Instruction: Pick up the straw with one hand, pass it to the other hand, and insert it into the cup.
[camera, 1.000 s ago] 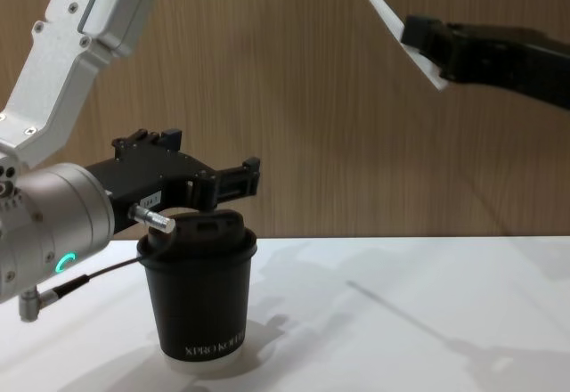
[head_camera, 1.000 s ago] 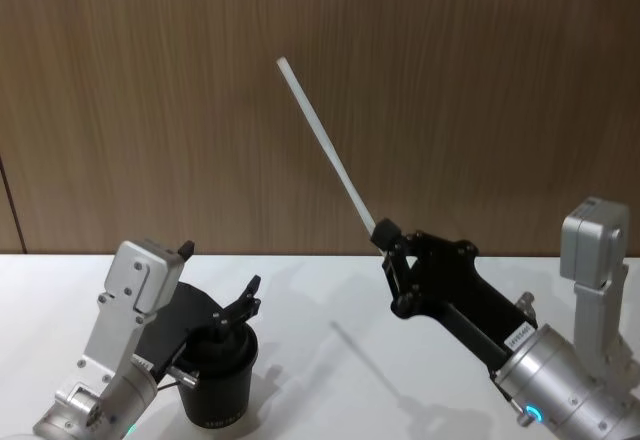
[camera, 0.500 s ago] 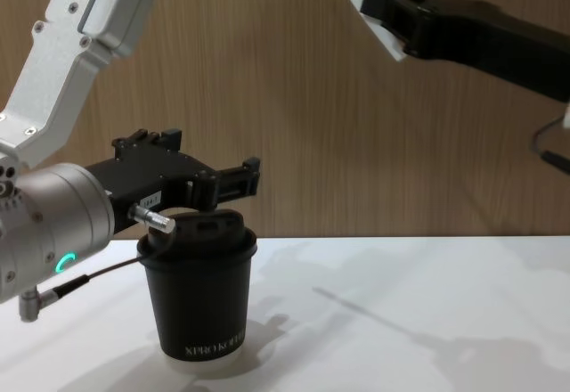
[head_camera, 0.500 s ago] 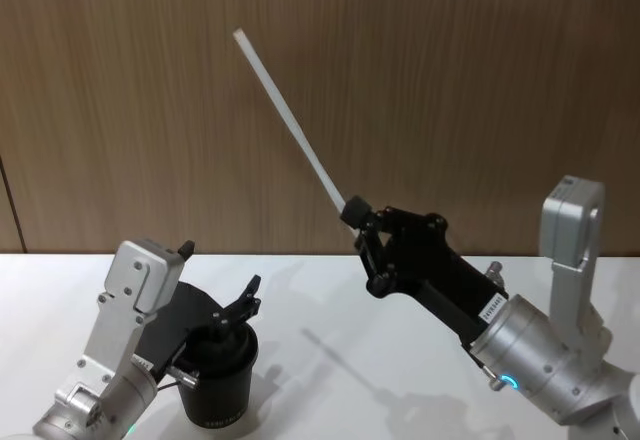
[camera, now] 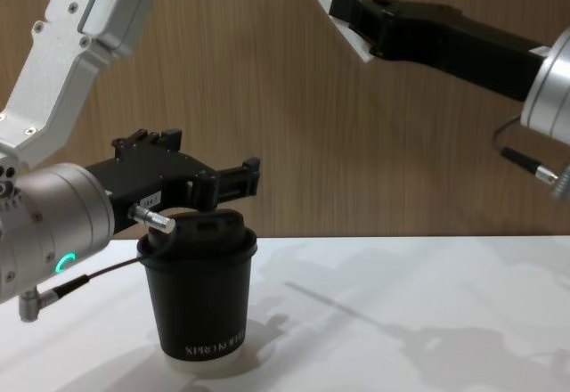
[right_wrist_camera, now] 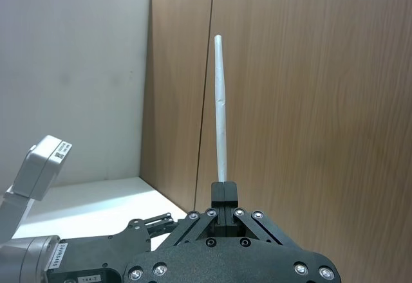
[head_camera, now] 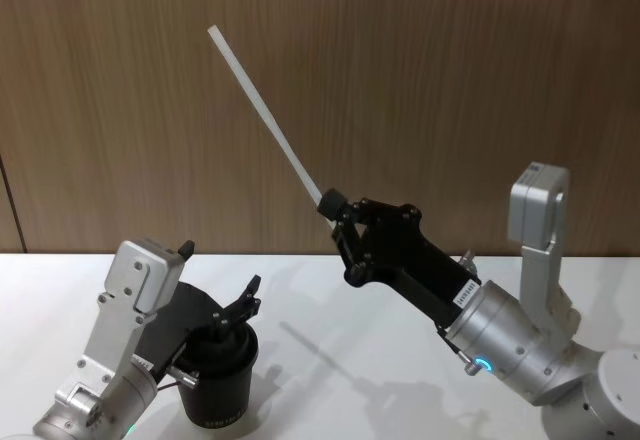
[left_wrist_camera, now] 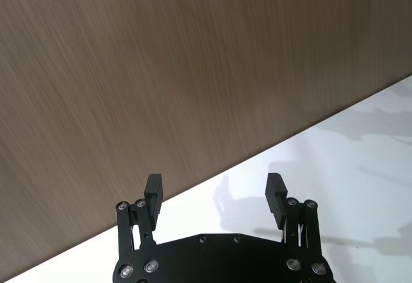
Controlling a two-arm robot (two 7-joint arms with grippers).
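At the near left, the left gripper (head_camera: 236, 307) hangs just over the lid of the cup (head_camera: 218, 385), its two fingers spread wide with nothing between them; the left wrist view shows the gap plainly. The cup stands upright on the white counter (head_camera: 330, 360). Up and to the right, well above the counter, the straw (head_camera: 265, 115) slants through the air with its free end leaning up to the left against the wooden wall. The right gripper (head_camera: 330, 203) is clamped on it close to its lower end, and the chest view shows a short stub poking out below the fingers. The straw looks very light, thin-walled and smooth. It is probably stiff enough to keep its line but easy to flatten or kink under a hard pinch, and liable to swivel in a loose one. For the handover, the best hold is likely on the bare length above the right gripper's fingers, around the middle. A square, gentle grip there would leave one end free and long enough to find the lid's small opening.
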